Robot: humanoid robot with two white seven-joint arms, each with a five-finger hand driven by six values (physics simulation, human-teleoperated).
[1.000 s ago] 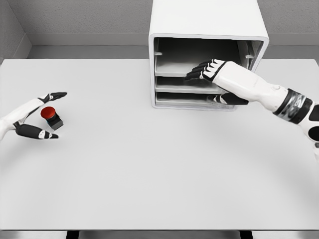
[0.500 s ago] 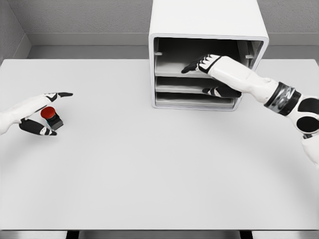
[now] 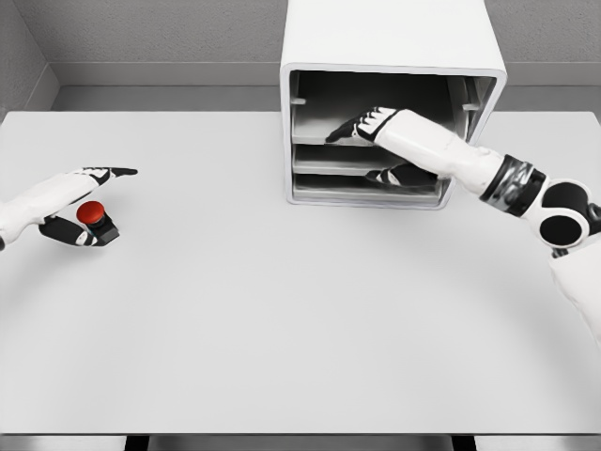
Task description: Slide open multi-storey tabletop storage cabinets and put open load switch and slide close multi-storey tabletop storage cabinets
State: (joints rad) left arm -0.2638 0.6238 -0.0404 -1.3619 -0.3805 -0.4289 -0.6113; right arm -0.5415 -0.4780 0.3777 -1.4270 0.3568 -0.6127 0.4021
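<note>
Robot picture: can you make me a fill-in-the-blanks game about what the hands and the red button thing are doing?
1. The button on top of the switch is coloured ____.
2. The right hand reaches into the white ____ at the back of the table.
3. The switch sits by the ____ hand.
4. The right hand's fingers rest on the ____ shelf.

Missing words: red; cabinet; left; top

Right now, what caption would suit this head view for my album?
Right hand reaches into the white cabinet while the left hand closes around a red-buttoned switch.
</note>
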